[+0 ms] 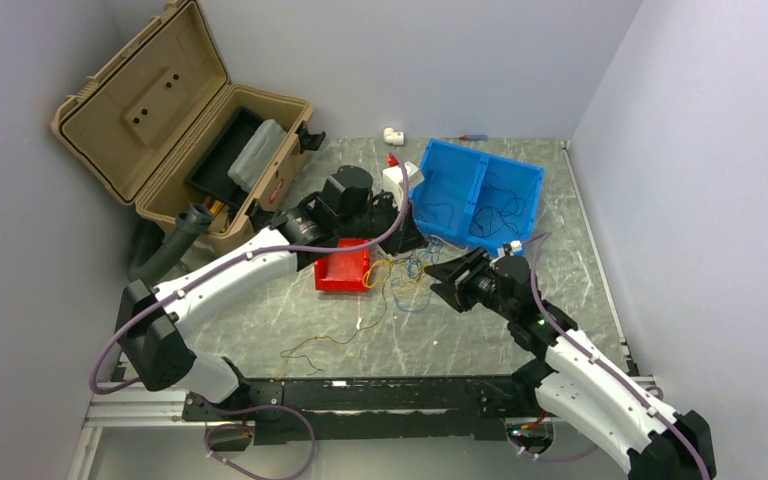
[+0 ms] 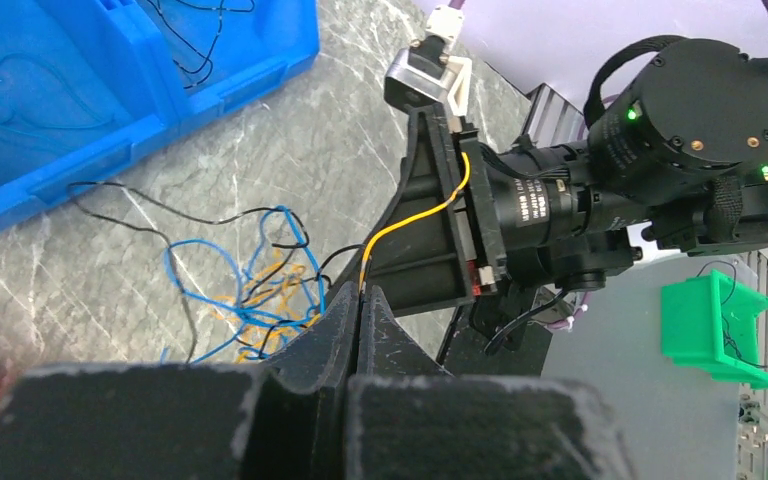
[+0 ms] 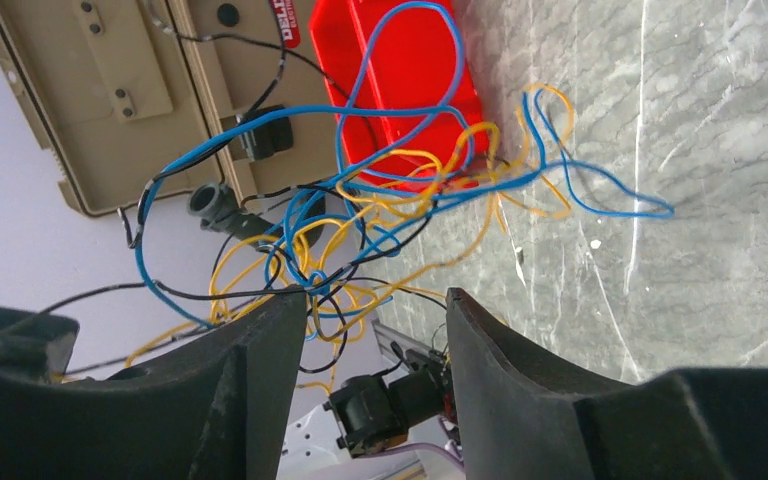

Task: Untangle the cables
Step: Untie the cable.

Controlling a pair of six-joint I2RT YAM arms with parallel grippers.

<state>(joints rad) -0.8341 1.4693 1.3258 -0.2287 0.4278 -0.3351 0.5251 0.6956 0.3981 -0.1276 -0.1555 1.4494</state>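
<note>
We find the cables [image 1: 400,275] as a loose knot of yellow, blue and black strands in the middle of the top view, over the marble-patterned table [image 1: 270,325]. They are just right of the red bin [image 1: 340,283] and below the blue bin [image 1: 428,190], and a thin trail of wire runs off toward the lower left. At the bottom centre of the left wrist view, the left gripper [image 2: 358,297] is pressed closed on a yellow strand [image 2: 400,225] that arcs toward the upper right. In the right wrist view, the right gripper [image 3: 375,300] stands parted at the bottom. The tangle spreads above its tips, and a few strands cross the gap.
</note>
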